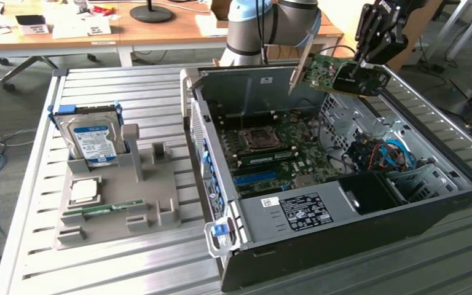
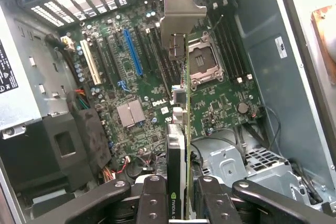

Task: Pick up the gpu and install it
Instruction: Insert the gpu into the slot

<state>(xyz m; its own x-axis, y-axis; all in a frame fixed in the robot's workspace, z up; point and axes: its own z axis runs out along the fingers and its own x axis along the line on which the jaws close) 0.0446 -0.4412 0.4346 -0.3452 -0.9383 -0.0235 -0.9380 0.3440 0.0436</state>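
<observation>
On the exterior view's clock face, the open computer case [image 1: 343, 252] lies on the slatted table [image 1: 137, 92] at 3 o'clock of the parts holder [image 1: 117, 196], which carries a hard drive [image 1: 93, 138] standing at its 12 o'clock end and a RAM stick [image 1: 105, 209] lying towards 6 o'clock. In the case the power supply [image 1: 297, 212] sits at 6 o'clock of the motherboard [image 1: 277, 153], and the gpu [image 1: 326, 72], clamped in the gripper [image 1: 365, 69], hangs over the case's 12 o'clock end, apart from the motherboard.

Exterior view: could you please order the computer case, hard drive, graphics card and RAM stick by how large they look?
1. Computer case, by far the largest.
2. Hard drive and graphics card look about alike; the card is raised, so I won't rank them.
3. RAM stick, smallest.
</observation>
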